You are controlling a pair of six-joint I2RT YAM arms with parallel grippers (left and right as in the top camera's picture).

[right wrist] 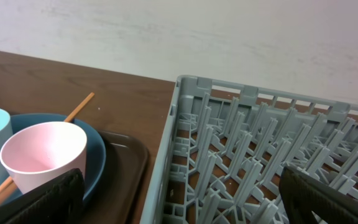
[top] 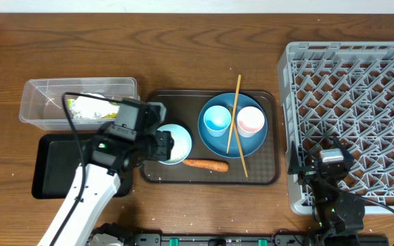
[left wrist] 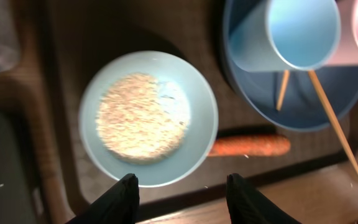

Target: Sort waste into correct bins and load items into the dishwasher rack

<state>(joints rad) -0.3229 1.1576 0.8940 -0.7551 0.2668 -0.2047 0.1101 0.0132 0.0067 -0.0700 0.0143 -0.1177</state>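
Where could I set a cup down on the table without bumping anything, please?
Bare table runs along the far edge, beyond the clear tub and brown tray. The tray itself is crowded: bowl, carrot, loaded plate.

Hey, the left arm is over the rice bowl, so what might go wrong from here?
1. The left gripper hangs open over the near rim of the bowl. Pinching one edge could tip it and scatter the rice onto the brown tray.
2. The carrot lies close beside the bowl, so a finger might knock it away.
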